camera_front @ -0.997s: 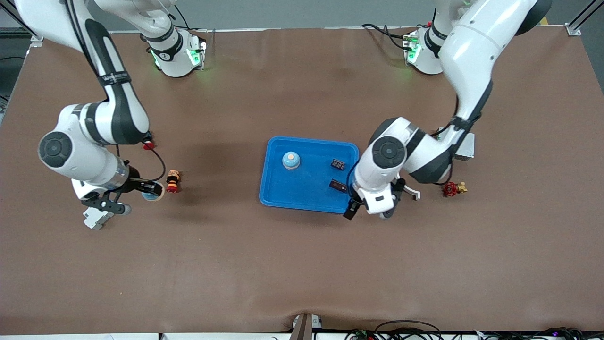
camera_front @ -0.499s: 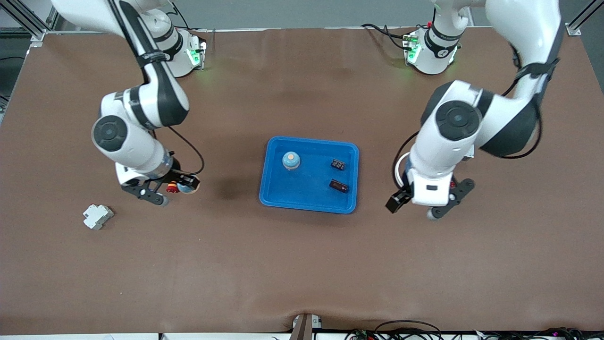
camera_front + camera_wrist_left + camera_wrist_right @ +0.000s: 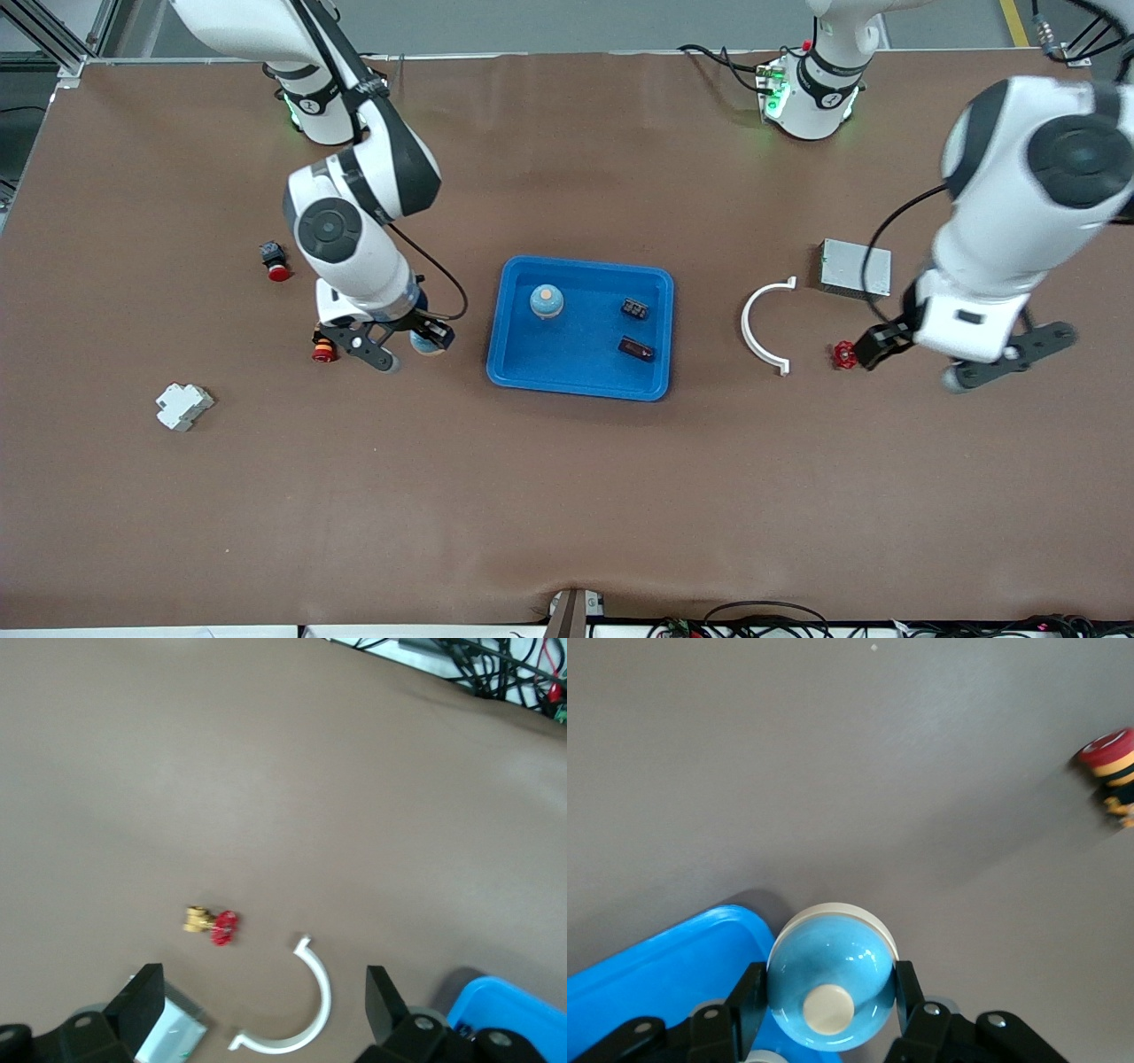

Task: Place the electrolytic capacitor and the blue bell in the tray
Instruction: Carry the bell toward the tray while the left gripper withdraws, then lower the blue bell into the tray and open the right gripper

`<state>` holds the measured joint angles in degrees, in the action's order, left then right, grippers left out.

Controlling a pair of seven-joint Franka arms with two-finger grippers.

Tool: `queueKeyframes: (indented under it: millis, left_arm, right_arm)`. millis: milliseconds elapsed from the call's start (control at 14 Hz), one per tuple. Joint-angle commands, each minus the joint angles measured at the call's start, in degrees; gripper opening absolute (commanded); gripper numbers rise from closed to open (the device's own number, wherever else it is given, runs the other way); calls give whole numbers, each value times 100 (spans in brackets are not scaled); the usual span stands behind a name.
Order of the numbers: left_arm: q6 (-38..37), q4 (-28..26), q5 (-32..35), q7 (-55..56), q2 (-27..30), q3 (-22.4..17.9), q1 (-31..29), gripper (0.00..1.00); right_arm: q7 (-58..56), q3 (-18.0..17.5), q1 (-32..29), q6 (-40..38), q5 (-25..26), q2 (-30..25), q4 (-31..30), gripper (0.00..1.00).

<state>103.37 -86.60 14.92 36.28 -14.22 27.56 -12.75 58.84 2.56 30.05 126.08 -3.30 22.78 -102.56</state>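
Blue bell (image 3: 828,990) is clamped in the right pincer (image 3: 403,344), carried above the brown table (image 3: 567,496) just short of the tray (image 3: 532,372) rim on the side toward the right arm's end. In the right wrist view we see the bell's dome and cream button between the two fingers (image 3: 744,992), tray corner directly beside it. So the step in hand, we judge, is transport of the bell to the tray; release not yet done.

Inside the tray we already see another blue bell-like piece (image 3: 547,301) and two small dark parts (image 3: 634,308) (image 3: 636,349); we cannot tell which, if either, is the electrolytic capacitor.

Left pincer (image 3: 961,354) has its jaws wide apart, nothing in them, up over the table near the left arm's end; that arm is rising and drawing away from the tray. Under it or close by: red valve (image 3: 842,355), white curved clip (image 3: 764,326), grey metal box (image 3: 855,268).

Next move, our call: carry the bell on over the rim, lower onto bare tray floor clear of the piece already there, then part the fingers. Rim clearance is the thing to watch.

Also on the table toward the right arm's end: red button (image 3: 275,260), striped red piece (image 3: 322,352), white block (image 3: 183,406).
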Motion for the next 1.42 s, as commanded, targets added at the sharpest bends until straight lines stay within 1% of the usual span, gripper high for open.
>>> queueKeyframes:
  millis: [0,142,285,356,427,499,570,641,784,997,1140,1353]
  left_arm:
    - [-290,-120,-226,-874,497,-22,-254,100]
    - [-439,-129,-235,-1402,700,-407,-53,100]
    - [-711,-129,-244,-1763,902,-1056,534,100]
    - [-791,-129,-314,-1947,973,-1338,737,100]
    - [-870,-155,-575,-2201,1087,-1619,904,100]
    - [-923,-199,-787,-2430,1149,-2022,1150,100]
    - [-941,-295,-919,-2693,1245,-2383,1404,100]
    - [-950,-409,-938,-2844,1359,-2622,1616,100]
    - [-1028,-568,-947,-2863,1562,-2642,1609,100]
    - [-1240,-560,-973,-2854,1659,-2615,1609,100]
    - [-1275,-586,-1236,-2863,1729,-2624,1592,100]
    - [-1284,-788,-1281,-2854,1913,-2633,1592,100]
  right_arm:
    - [452,52,168,-57,5,524,595,0]
    - [689,61,299,-57,5,814,859,0]
    - [953,61,387,30,5,1104,1140,0]
    - [1076,61,449,100,5,1236,1237,0]
    - [1156,61,493,197,5,1359,1316,0]
    - [1243,61,546,346,-3,1456,1335,0]
    - [1375,61,590,521,-4,1562,1343,0]
    - [1455,61,616,627,-4,1641,1344,0]
    - [1595,52,686,655,-4,1747,1378,0]
    - [1771,52,818,655,-3,1800,1423,0]
    - [1886,52,941,646,-3,1800,1423,0]
    - [2061,61,1099,646,5,1809,1423,0]
